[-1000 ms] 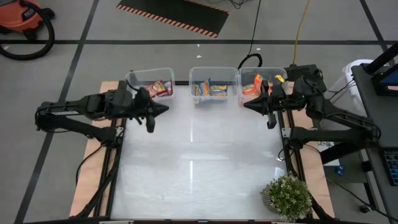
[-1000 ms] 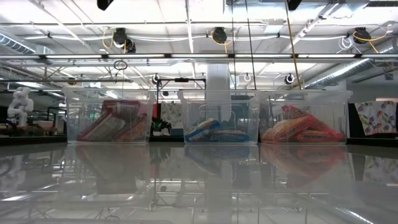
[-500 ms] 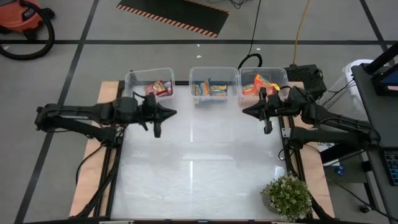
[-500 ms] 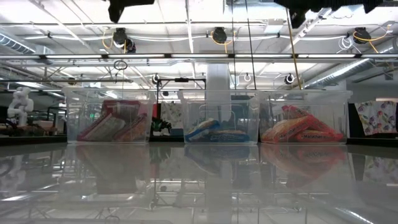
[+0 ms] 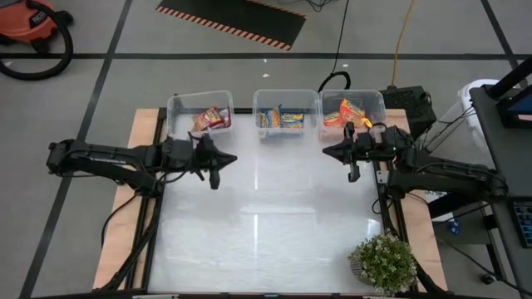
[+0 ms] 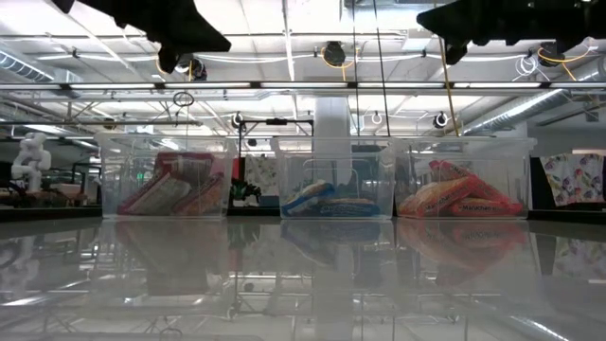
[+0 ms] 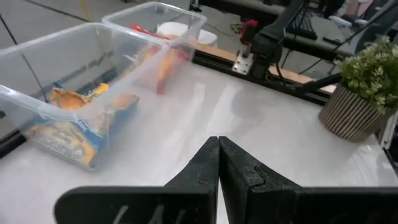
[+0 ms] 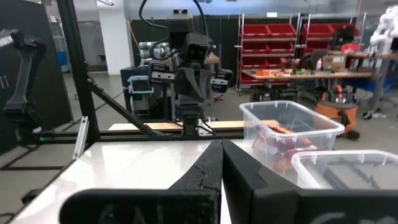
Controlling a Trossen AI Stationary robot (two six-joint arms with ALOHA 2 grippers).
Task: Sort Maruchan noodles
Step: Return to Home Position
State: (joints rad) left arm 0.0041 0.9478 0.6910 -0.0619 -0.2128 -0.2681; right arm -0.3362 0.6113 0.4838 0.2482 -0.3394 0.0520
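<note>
Far edge: glossy packets (image 5: 288,121), clear bins (image 5: 287,92) | left tool (image 5: 233,158), right tool (image 5: 326,150) pinched

We see a glossy white table (image 5: 258,224) | clear left bin (image 5: 199,95), middle bin (image 5: 286,91), right bin (image 5: 353,94) along its far edge | potted plant (image 5: 384,262), near-right corner

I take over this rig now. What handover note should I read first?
Both shut and empty above the table: left gripper near the left bin, right gripper near the right bin.
Sorted: red packs in the left bin, blue packs in the middle bin, orange packs in the right bin.
No pack lies on the table.
Left: probably only the return to home.
</note>
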